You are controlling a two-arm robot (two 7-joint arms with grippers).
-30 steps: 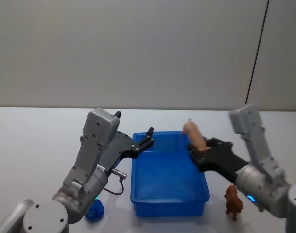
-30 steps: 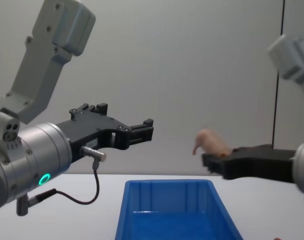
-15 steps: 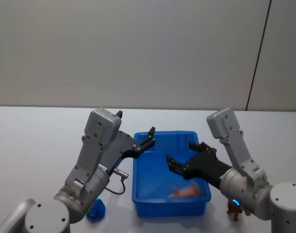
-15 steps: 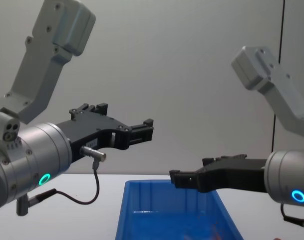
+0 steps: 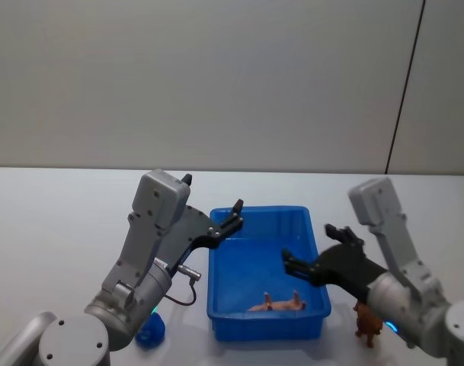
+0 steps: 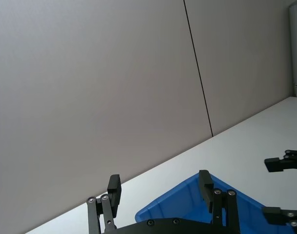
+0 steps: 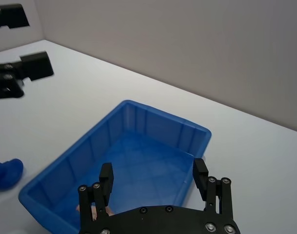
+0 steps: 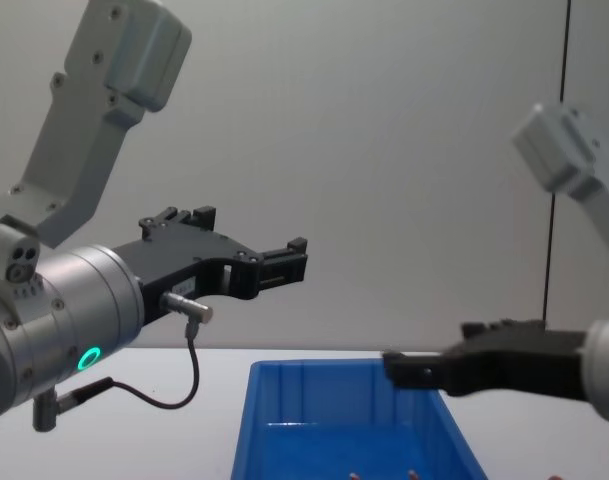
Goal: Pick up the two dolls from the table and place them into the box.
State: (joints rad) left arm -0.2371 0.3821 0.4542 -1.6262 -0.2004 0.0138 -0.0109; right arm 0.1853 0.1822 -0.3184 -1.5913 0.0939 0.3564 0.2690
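- A small blue thing [image 5: 149,329] sits on the table [image 5: 56,229] left of the box, well apart from both dolls. What it is I cannot tell.
- The left gripper [image 5: 230,217] hovers above the box's far left corner, fingers spread and holding nothing.
- The box [image 5: 216,305] stands between the 2 arms, its long axis running away from the robot.
- The pink doll [image 5: 277,305] lies on the box floor by the near wall, right of centre, legs up and body roughly across the box. That makes 1 of 2 dolls in, by my reading. In the right wrist view a finger covers most of it.
- The right gripper [image 5: 315,252] hangs over the box's right rim, fingers apart and empty.
- The brown doll [image 5: 366,322] stands upright on the table just beside the box's near right corner.
  - It is lower than the right gripper and closer to the robot's body, so the right arm is plainly the nearer one.
  - The reach probably calls for drawing back and down.
  - Its body axis is hard to make out, and it sits close against the right forearm.
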